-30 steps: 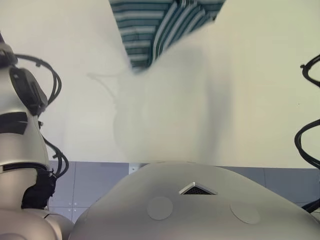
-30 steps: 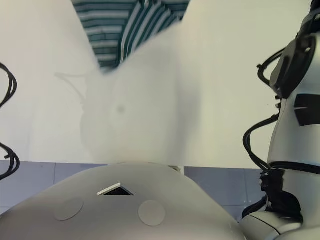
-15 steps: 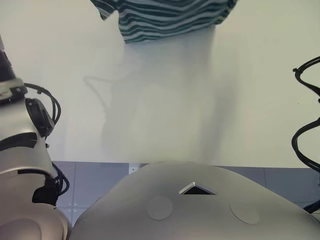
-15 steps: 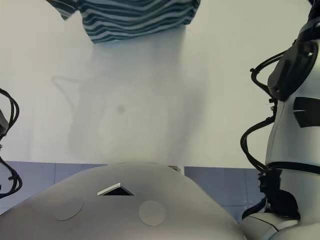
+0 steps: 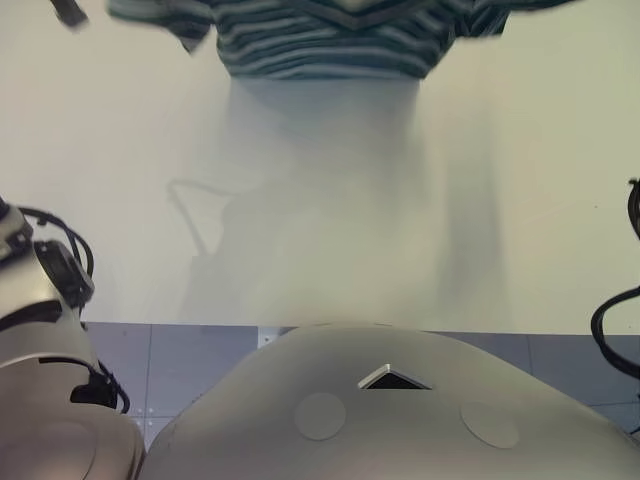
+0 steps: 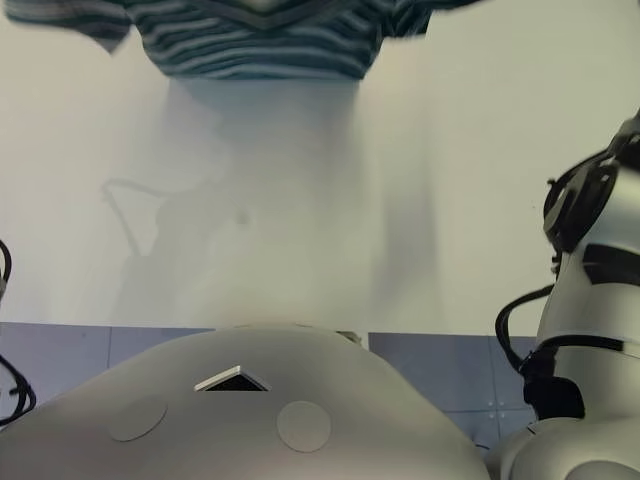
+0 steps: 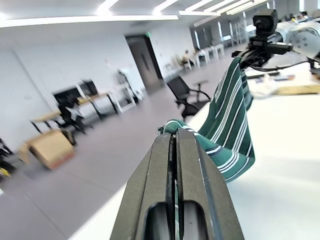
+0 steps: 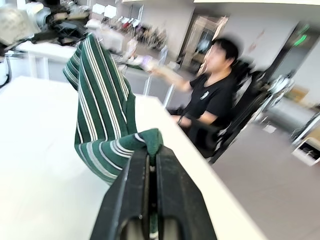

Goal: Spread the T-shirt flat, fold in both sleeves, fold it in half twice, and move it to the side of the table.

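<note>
1. Left gripper (image 7: pixel 175 136) and right gripper (image 8: pixel 151 148) are each clamped tight on a small bit of the T-shirt (image 5: pixel 320 45). It hangs stretched btwn them over the tabletop (image 5: pixel 530 200), near the far edge.
2. Risk imo: the pinches are tiny, so one tug and the cloth slips out, or the hem lands bunched.
3. Shoulders are cut off and sleeves are blurry. Can't tell if the hem touches the tabletop.

Open office: long white ceiling strip lights (image 7: pixel 90 19), dark door (image 7: pixel 145 62) in pale wall (image 7: pixel 50 65). Black swivel chair (image 7: pixel 179 89) and brown cardboard box (image 7: pixel 49 148) stand on grey floor (image 7: pixel 110 145).
</note>
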